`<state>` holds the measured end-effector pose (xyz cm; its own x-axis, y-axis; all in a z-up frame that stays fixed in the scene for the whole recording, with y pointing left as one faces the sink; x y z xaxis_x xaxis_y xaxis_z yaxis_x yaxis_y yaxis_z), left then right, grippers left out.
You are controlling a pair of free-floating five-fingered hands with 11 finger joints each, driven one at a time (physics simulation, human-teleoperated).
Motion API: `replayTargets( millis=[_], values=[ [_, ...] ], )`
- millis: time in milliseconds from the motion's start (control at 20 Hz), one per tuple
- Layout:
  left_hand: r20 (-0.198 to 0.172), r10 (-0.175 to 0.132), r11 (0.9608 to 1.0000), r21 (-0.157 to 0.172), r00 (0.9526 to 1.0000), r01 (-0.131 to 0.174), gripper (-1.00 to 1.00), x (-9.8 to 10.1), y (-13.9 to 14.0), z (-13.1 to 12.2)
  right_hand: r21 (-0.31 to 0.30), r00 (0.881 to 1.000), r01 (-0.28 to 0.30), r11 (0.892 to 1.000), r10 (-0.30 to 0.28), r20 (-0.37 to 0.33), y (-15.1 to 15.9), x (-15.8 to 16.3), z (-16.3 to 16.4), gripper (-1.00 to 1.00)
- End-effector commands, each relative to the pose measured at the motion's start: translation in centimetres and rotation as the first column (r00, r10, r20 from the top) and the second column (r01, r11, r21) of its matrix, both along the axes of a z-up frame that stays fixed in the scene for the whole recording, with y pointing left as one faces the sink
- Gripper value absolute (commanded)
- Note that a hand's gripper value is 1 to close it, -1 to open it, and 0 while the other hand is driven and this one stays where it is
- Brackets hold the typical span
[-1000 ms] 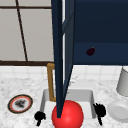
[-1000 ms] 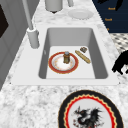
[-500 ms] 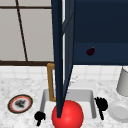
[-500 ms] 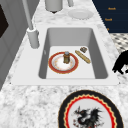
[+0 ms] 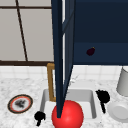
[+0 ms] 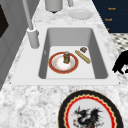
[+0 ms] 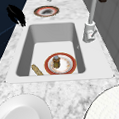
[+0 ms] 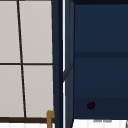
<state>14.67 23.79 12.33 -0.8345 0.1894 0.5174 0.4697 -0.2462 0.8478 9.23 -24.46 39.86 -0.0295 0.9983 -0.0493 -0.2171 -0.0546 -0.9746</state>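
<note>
The left hand hung low at the sink's front-left corner, fingers drooping and relaxed, clamped on nothing. The right hand hovered over the sink's right rim, fingers pointing forward and loose, also w/o anything in it. Nearest to it was a white plate on the counter, just to its right and slightly nearer the front; beyond that, a grey canister. In the left side view a hand hung at the front edge of the counter, apart from the basin.

Down in the basin, below and between both hands, lay a red-rimmed plate w/ a small jar standing upright on it, and just beside it a long bread-like stick w/ a small brown piece at its far end. Nothing was touched by either hand.

To the left hand's left sat a patterned plate on the counter. An open dark-blue cabinet door hung edge-on above the sink between the hands, blocking much of the front view, w/ a red ball at its foot. Inside the cabinet, a small dark eggplant rested on the shelf, well above the right hand. The faucet stood at the back rim.
</note>
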Motion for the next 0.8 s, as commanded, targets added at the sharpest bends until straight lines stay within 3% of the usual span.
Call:
replayTargets(
  millis=[0, 750],
  values=[
    [0.0, 0.0, 1.0, 0.0, 1.0, 0.0, 0.0, 0.0, 0.0, 0.0, 0.0, 1.0, 0.006, 1.0, -0.006, 0.003, 0.0, -0.4, 3.1, -1.0],
    [0.0, 0.0, 1.0, 0.0, 1.0, 0.0, 0.0, 0.0, 0.0, 0.0, 0.014, 0.997, -0.001, 1.0, 0.0, 0.082, 0.0, -2.5, 13.6, -1.0]
  ],
)
